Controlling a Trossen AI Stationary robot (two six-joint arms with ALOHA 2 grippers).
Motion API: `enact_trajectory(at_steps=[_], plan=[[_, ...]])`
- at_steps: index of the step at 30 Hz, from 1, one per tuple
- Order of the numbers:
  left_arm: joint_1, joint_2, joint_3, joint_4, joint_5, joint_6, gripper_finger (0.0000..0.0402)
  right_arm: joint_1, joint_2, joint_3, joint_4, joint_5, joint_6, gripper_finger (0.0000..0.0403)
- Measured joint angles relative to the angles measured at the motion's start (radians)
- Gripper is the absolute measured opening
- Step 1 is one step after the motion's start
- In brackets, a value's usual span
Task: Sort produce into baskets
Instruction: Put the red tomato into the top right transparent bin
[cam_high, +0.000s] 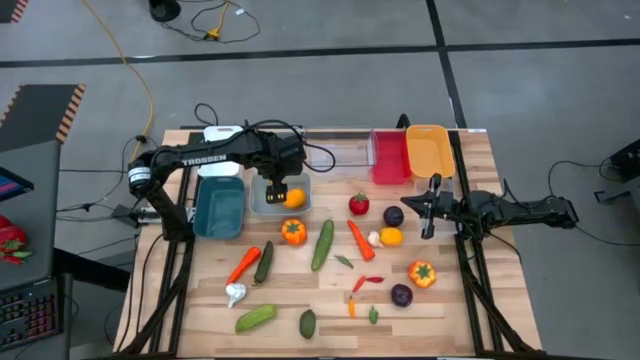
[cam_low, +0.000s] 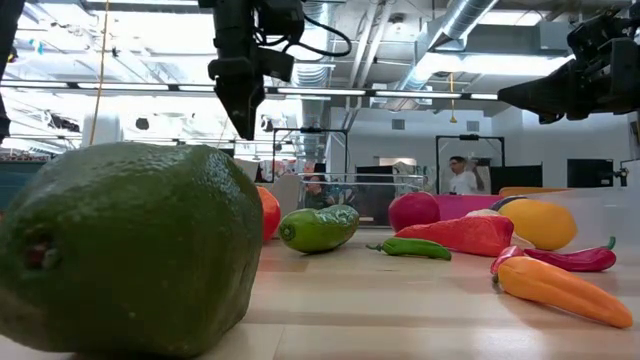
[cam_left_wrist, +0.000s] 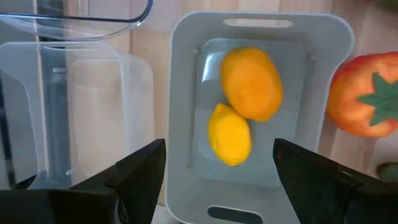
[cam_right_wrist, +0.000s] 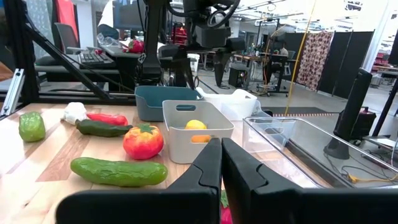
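My left gripper (cam_high: 275, 187) (cam_left_wrist: 219, 155) is open and points down over the grey-blue tub (cam_high: 268, 203) (cam_left_wrist: 186, 93). A yellow lemon and a larger orange fruit (cam_left_wrist: 245, 99) (cam_high: 294, 197) lie in that tub, below and between the fingers, which touch nothing. It also shows high in the low view (cam_low: 243, 110). My right gripper (cam_high: 432, 210) (cam_right_wrist: 221, 149) is shut and empty above the table's right part, near a purple ball (cam_high: 393, 215) and a lemon (cam_high: 391, 237). Loose produce lies across the table's middle and near part.
A white tub (cam_high: 222, 133), teal tub (cam_high: 219, 205), clear tub (cam_high: 335, 150), red tub (cam_high: 390, 157) and orange tub (cam_high: 430, 150) stand along the far side. Cucumbers (cam_high: 322, 245), carrots (cam_high: 360, 238), peppers (cam_high: 293, 232) (cam_high: 422, 273), garlic (cam_high: 235, 293) and chillies (cam_high: 368, 282) lie scattered.
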Motion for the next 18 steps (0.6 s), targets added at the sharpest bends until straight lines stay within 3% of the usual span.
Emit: enact_trajectory(at_steps=[7,18], plan=[[-0.002,-0.072,0.0,-0.006,0.053,-0.027,0.0283,0.0,0.0,0.0,0.003,0.0,0.0,0.0037],[-0.028,-0.263,-0.023,0.009,0.052,-0.222,0.0283,0.002,0.0,-0.001,0.023,-0.004,0.043,0.0037]])
